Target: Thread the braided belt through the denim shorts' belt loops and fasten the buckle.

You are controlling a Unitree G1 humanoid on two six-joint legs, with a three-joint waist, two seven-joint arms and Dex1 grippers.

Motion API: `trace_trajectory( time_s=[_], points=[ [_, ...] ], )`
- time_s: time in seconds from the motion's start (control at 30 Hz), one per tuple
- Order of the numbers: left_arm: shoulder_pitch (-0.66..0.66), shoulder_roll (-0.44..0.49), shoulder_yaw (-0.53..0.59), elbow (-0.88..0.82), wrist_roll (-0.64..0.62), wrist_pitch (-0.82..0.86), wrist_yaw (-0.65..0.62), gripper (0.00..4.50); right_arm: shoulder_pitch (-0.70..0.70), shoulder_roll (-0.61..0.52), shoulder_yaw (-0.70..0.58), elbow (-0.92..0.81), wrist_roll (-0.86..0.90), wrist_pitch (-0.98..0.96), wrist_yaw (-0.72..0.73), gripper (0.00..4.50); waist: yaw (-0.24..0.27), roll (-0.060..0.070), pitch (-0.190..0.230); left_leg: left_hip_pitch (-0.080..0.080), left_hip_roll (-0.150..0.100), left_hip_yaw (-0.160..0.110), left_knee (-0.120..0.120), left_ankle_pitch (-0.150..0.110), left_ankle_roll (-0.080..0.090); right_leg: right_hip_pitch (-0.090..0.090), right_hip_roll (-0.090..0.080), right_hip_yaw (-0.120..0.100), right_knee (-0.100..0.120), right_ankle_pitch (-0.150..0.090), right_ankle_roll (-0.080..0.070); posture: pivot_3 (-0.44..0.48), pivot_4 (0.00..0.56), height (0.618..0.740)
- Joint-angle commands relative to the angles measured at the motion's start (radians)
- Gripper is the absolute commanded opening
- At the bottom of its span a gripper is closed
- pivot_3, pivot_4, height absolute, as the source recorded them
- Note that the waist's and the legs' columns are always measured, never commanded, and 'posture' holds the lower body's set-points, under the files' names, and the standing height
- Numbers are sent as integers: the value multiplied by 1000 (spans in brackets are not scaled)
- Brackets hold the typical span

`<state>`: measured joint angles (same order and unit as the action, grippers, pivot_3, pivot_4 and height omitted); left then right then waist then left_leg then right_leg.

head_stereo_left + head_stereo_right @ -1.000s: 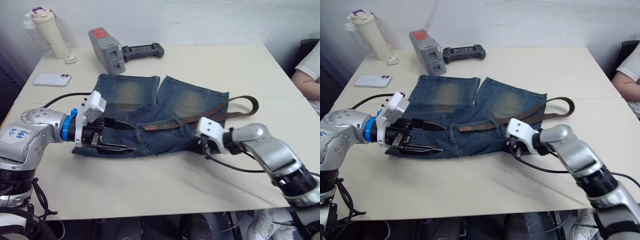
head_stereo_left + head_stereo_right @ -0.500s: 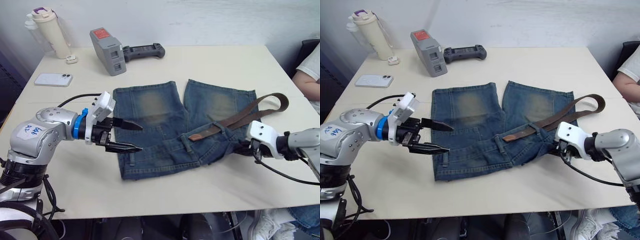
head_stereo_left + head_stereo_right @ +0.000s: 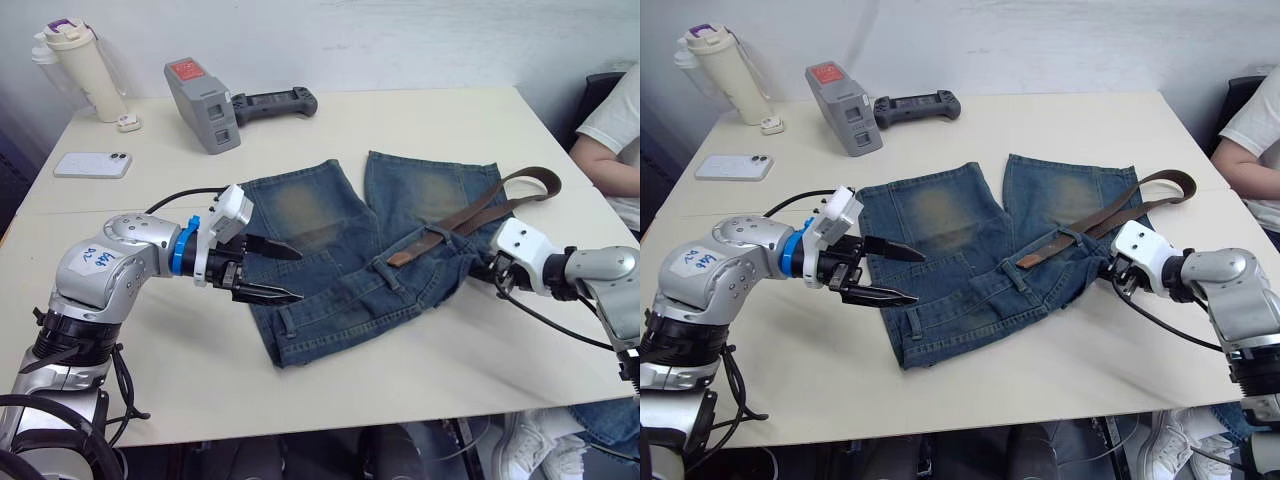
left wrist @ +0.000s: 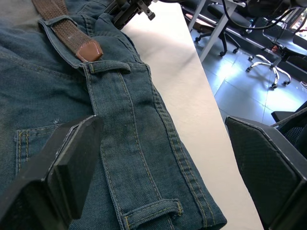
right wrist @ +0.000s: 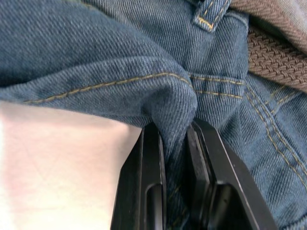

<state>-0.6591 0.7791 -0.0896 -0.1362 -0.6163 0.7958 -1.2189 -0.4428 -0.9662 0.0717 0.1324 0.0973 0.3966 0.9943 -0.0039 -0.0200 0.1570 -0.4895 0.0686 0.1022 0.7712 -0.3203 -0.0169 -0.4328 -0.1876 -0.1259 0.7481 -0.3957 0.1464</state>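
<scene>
Right wrist view first: the right gripper (image 5: pixel 175 143) is clamped on a fold of the denim shorts (image 3: pixel 970 255) at the waistband. Left gripper (image 3: pixel 883 272) hovers, fingers spread, over the near waistband. One braided belt (image 3: pixel 1095 220) (tip through one belt loop (image 4: pixel 55 24)) trails away; remaining loops are empty, buckle unfastened. Early going.
</scene>
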Motion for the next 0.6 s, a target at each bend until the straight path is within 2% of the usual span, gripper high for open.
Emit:
trace_trajectory(
  time_s=[0.03, 0.2, 0.27, 0.3, 0.43, 0.53, 0.6],
  points=[
    [0, 10, 13, -16, 4, -12, -4, 4500, 21, -27, -44, -94, 43, 55, 40, 1147, 1, 0, 0, 0, 0, 0, 0, 0, 0, 0, 0, 0, 0, 0, 0, 0, 150, 650],
    [-1, 8, 11, -18, 2, -12, -4, 4500, 11, -90, -147, -164, 122, 155, 88, 3222, 6, 4, 2, 0, 0, 0, 0, 0, 0, 0, 0, 0, -1, 0, 0, 0, 150, 650],
    [-5, -3, 16, -18, -5, -5, 9, 4500, 18, -135, -186, -172, 146, 184, 115, 4192, 8, 4, 2, 0, -1, 0, 0, 0, 0, 0, 0, 0, -1, 0, 0, 0, 150, 650],
    [-7, -10, 21, -18, -14, 8, 17, 4500, 14, -155, -219, -176, 179, 219, 133, 4471, 8, 4, 2, 0, -1, 0, 0, 0, 0, 0, 0, 0, -1, 0, 0, 0, 150, 650],
    [-8, -27, 36, -25, -15, 8, 49, 4500, 24, -199, -336, -232, 307, 335, 187, 4471, 6, 4, 2, 0, 0, -1, 0, 0, 0, 1, 0, -1, -1, 0, 0, 0, 150, 650],
    [-20, -52, 54, -21, -11, 23, 113, 4500, -12, -108, -410, -314, 437, 537, 76, 4471, 3, 4, 2, 0, 0, -1, 0, 0, 0, 2, 0, -1, -2, 0, 0, 0, 150, 650],
    [-22, -61, 52, -34, 2, 15, 142, 4500, -34, -5, -457, -375, 469, 610, -61, 4471, 2, 4, 2, 1, 0, -2, 0, 0, 0, 3, 0, -2, -2, 0, 0, 0, 150, 650]
  ],
)
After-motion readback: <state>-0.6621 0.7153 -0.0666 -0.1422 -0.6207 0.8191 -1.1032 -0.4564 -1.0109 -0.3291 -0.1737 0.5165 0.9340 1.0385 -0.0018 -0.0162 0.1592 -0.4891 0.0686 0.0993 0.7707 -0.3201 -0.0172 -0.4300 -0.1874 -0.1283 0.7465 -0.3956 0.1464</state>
